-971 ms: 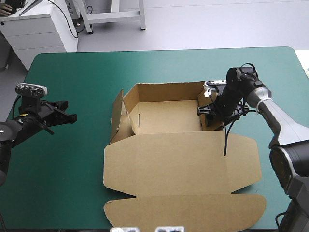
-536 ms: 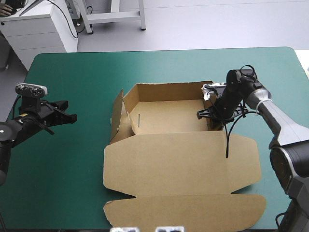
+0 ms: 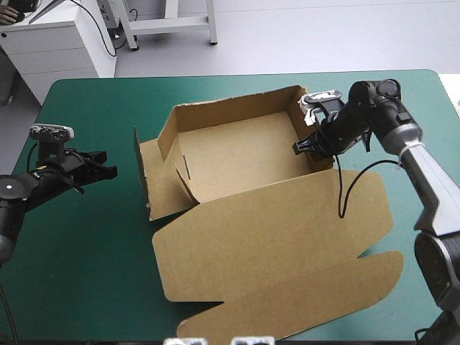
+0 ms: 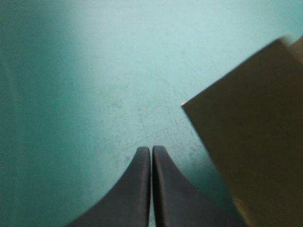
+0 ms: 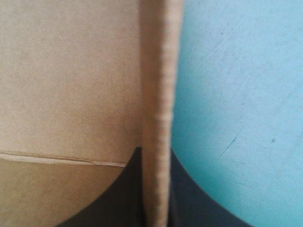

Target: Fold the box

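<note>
Brown box [image 3: 244, 165] gripped on the teal-green worktop [image 3: 93, 273]
The open tray, its lid laid flat, is pinched at its right wall by the right claw [image 3: 300, 147]; the left claw [image 4: 151, 149], fingers pressed together, is held over the worktop left of it.

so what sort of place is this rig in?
Probably a robotics lab bench: a left arm and a right arm stand at a table with a teal-green cover, and the right arm's jaws are shut on a wall of a half-folded brown box.
</note>
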